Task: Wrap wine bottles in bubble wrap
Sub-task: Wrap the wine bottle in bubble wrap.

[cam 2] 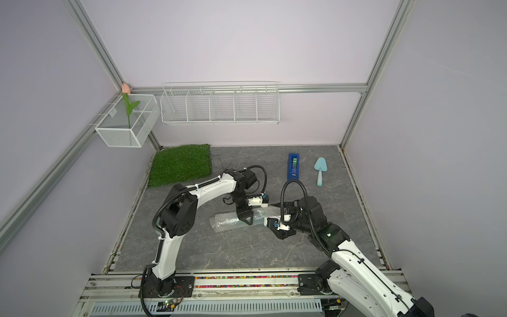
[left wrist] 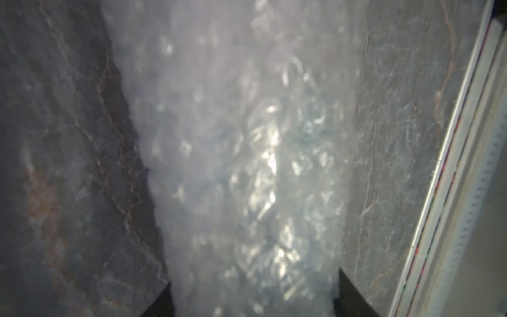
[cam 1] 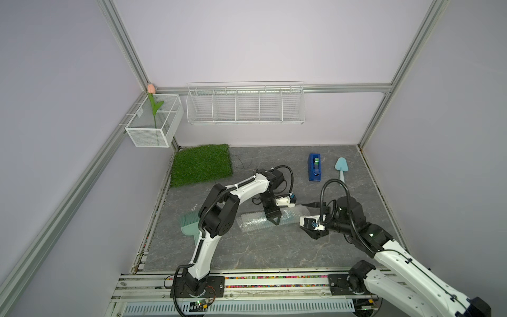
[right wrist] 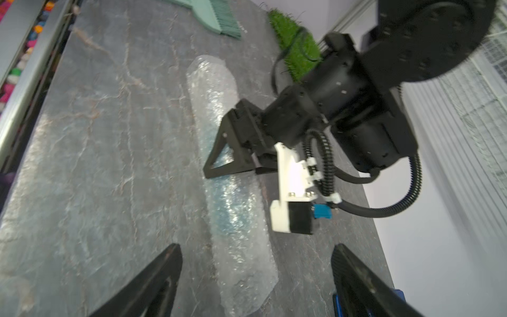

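We are finding the bubble wrap (cam 1: 253,222) rolled into a tube near the centre of the table (cam 1: 260,255), its length running nine to three o'clock. The bottle (right wrist: 233,216) is showing blue inside, toward the three o'clock half. The left gripper (cam 1: 275,221) is pinching the tube across its middle. The right gripper (cam 1: 301,216) is standing spread wide about the three o'clock end, touching nothing.

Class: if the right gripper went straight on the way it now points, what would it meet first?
Probably the left gripper, standing just ahead of the open right gripper; depth is hard to judge.
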